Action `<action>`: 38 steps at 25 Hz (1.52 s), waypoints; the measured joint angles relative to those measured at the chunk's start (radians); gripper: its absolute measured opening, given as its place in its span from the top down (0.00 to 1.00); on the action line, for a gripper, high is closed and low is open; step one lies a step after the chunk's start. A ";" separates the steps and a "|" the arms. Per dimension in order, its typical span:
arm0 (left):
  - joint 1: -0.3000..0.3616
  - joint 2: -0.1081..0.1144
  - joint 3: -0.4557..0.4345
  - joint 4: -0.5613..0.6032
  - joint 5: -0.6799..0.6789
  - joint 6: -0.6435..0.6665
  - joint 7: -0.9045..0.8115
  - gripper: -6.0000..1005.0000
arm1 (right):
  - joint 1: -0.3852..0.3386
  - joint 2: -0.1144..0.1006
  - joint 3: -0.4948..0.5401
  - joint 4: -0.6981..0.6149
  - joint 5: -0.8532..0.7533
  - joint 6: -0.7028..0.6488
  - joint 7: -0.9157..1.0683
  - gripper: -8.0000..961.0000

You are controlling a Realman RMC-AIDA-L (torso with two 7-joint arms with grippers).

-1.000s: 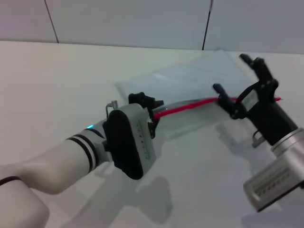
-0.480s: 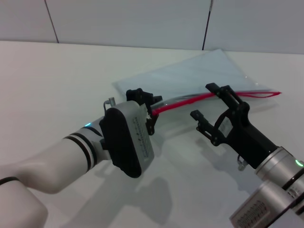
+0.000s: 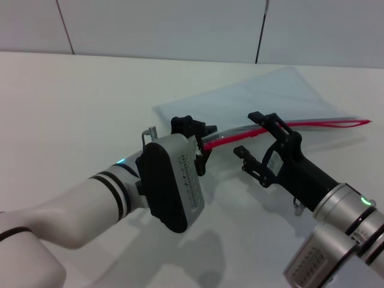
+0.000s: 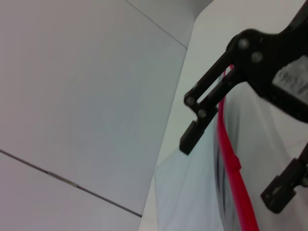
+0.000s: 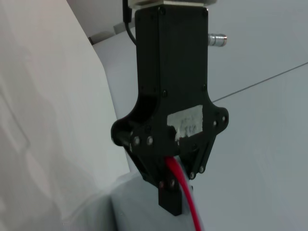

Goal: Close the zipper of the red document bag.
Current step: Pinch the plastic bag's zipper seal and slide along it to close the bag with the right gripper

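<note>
Desk point(image 3: 72, 102) surface lies bare around the red document bag point(image 3: 264, 99), which sits toward the far right, its zipper point(image 3: 312, 124) along the raised near long edge. Left tool point(image 3: 201, 141) is clamped on the zipper's near end; right tool point(image 3: 257, 139), fingers apart, straddles the strip just beside it. Bag has shifted rightward since half a second ago; the slider cannot be made out.
</note>
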 joint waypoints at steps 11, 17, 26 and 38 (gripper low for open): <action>-0.001 -0.001 0.005 0.002 0.000 0.000 0.000 0.95 | 0.015 0.002 0.007 -0.005 0.010 0.050 -0.001 0.29; -0.001 0.000 0.005 0.002 -0.001 0.002 0.000 0.95 | 0.012 -0.001 0.007 -0.008 0.010 0.051 -0.001 0.54; -0.001 0.000 0.005 0.002 -0.003 0.002 0.000 0.95 | 0.014 -0.001 0.002 -0.008 0.004 0.053 -0.001 0.71; -0.001 0.000 0.013 -0.002 -0.002 0.004 0.000 0.95 | 0.020 0.000 0.003 -0.008 0.001 0.089 -0.001 0.85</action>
